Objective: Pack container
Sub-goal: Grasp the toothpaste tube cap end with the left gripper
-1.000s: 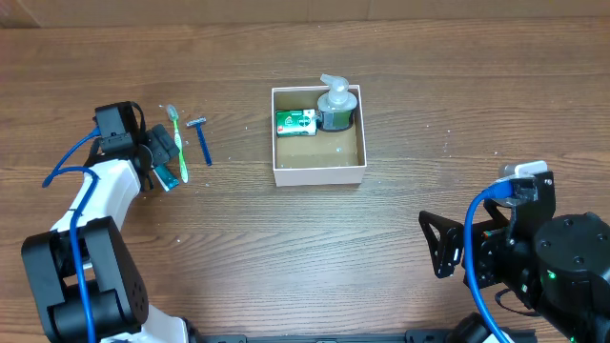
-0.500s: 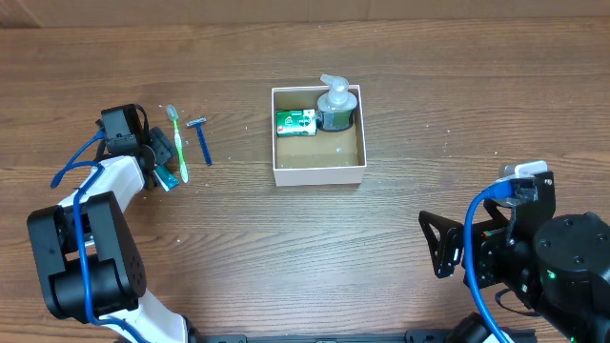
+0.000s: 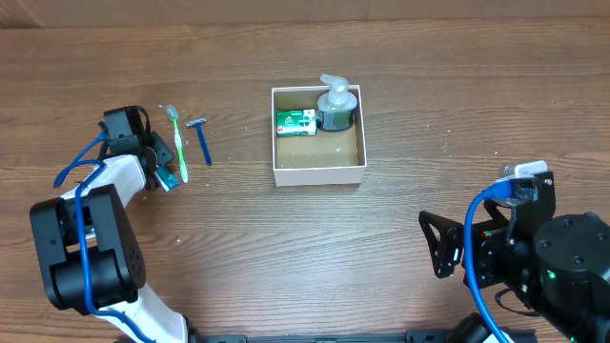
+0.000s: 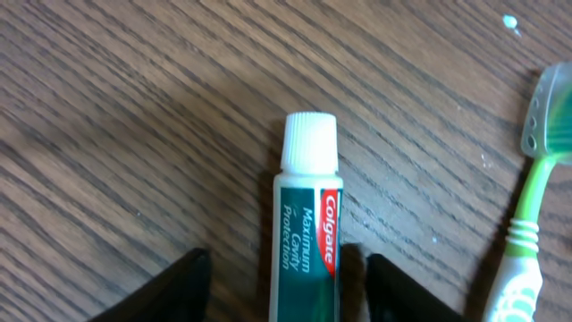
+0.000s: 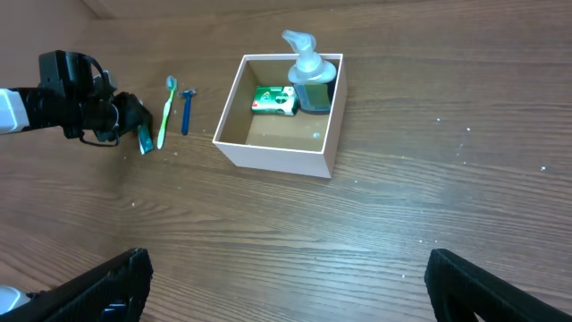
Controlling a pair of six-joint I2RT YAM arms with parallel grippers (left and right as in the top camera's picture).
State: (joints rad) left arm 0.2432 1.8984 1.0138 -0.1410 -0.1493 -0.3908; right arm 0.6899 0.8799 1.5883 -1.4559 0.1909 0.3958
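Observation:
The container (image 3: 324, 152), a white-walled box with a tan floor, stands mid-table and holds a green-and-white packet (image 3: 295, 122) and a pump bottle (image 3: 335, 105). A green toothpaste tube (image 4: 307, 233) with a white cap lies on the table to the left. My left gripper (image 4: 286, 295) is open and straddles the tube, with a gap at each finger. A green toothbrush (image 3: 177, 143) and a blue razor (image 3: 202, 140) lie just right of it. My right gripper (image 3: 443, 245) is open and empty at the front right, and its own view shows the container (image 5: 277, 159) far ahead.
The toothbrush (image 4: 527, 206) lies close to the right finger of my left gripper. The table is brown wood. My left arm (image 5: 71, 103) reaches in from the front edge, at the left. Blue cables hang by both arm bases.
My left arm has shifted slightly at the toothpaste tube. The right arm and the objects have not moved.

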